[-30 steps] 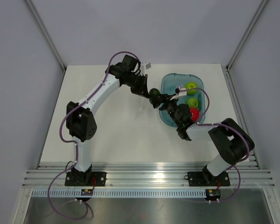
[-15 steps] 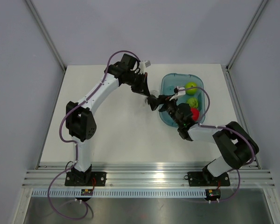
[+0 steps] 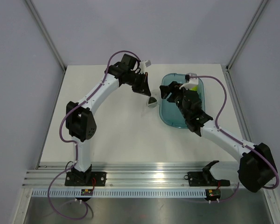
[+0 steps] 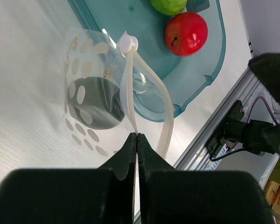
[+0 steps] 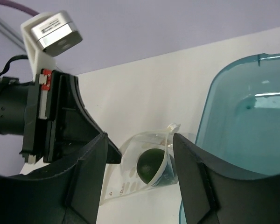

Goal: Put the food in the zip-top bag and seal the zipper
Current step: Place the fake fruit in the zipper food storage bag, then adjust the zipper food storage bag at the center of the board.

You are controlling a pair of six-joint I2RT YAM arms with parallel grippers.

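Our left tool [image 4: 136, 136] is closed tight, its two fingers pinching the edge of the clear bag [image 4: 84, 79] at the zipper strip [image 4: 129, 88]. In the left wrist view the white strip runs from the tool's tips out to the bag's far corner, and a second strand bows away from it toward the tray [image 4: 200, 79].

The dark green avocado [image 4: 95, 109] sits inside the bag, low down behind the white oval print. The bag hangs from the tool over the white table [image 3: 112, 130], just beside the tray's left rim. We cannot tell whether its bottom touches the table.

Our right tool [image 5: 140, 140] stands open with nothing between its fingers. It hovers over the left part of the tray and points toward the bag, which shows through the gap between its fingers but is apart from them.

A red apple [image 4: 186, 27] and a green apple [image 4: 168, 4] lie in the tray.
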